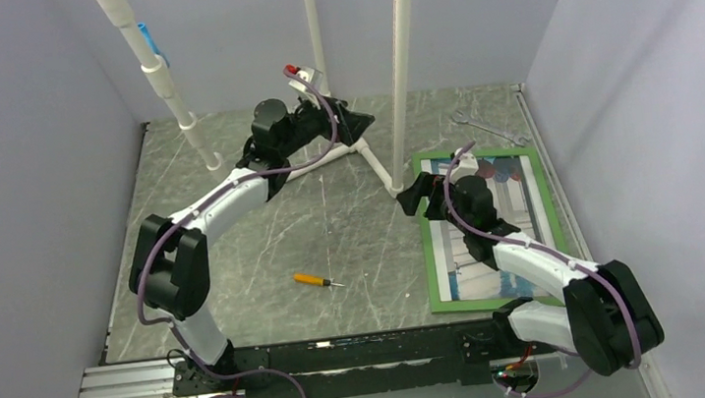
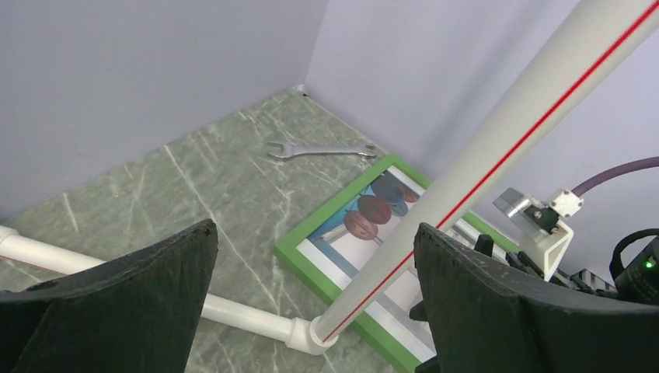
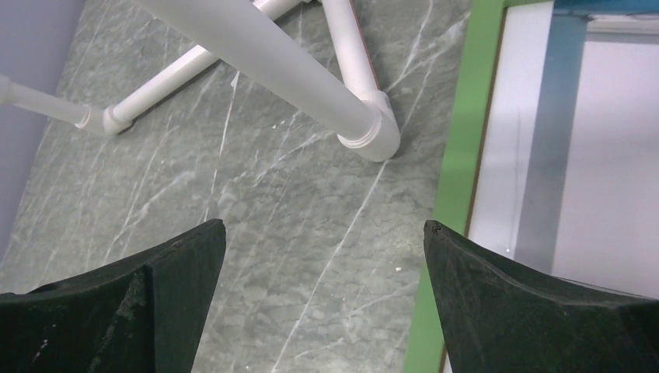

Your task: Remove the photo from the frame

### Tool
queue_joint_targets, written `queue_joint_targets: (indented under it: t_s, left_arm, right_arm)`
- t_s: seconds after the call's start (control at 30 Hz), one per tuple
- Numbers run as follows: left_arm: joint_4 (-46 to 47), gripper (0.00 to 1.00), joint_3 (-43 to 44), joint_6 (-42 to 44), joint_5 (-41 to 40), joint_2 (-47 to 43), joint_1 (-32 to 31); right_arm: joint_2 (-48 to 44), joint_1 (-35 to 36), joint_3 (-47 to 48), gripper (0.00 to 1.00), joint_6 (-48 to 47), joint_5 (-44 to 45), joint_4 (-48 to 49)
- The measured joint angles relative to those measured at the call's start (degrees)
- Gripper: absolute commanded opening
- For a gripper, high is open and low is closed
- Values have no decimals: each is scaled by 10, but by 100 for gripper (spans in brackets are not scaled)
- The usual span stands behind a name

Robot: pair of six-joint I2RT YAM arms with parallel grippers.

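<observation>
From above we see both arms at once. The right gripper hangs over the far left corner of the frame, jaws spread wide and holding nothing. The left gripper, farther out and to its left by the foot of the pipe stand, is just as wide open and empty. Only this view shows the screwdriver, nearer the bases and left of the right gripper, well apart from it.

The frame lies flat on the table, its long axis running away from the bases, and the photo sits inside it with the balloons at the far end.

The left wrist view shows those balloons plainly, ahead of the left gripper, with the wrench beyond the frame. A red line along the pipe may be printing; we cannot read it.

The right wrist view shows the green rail running under the right gripper beside its right finger, with the photo's white border just past it
</observation>
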Motion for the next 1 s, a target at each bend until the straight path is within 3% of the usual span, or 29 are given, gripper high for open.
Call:
queue_joint_targets:
  t_s: [0.2, 0.37, 0.6, 0.77, 1.0]
  left_arm:
    - [-38, 99, -9, 21, -9, -10, -12]
    - [-137, 99, -53, 41, -35, -74, -15]
    - [-301, 99, -101, 42, -59, -184, -17]
    - [-386, 99, -211, 42, -97, -297, -17]
    - [-483, 99, -274, 42, -158, -457, 5]
  right_arm:
    - [-26, 0, -2, 100, -13, 5, -20]
    - [-10, 0, 1, 100, -8, 1, -17]
    - [46, 48, 40, 100, 4, 13, -14]
    - [69, 104, 60, 100, 11, 36, -11]
    - [162, 111, 95, 99, 10, 29, -7]
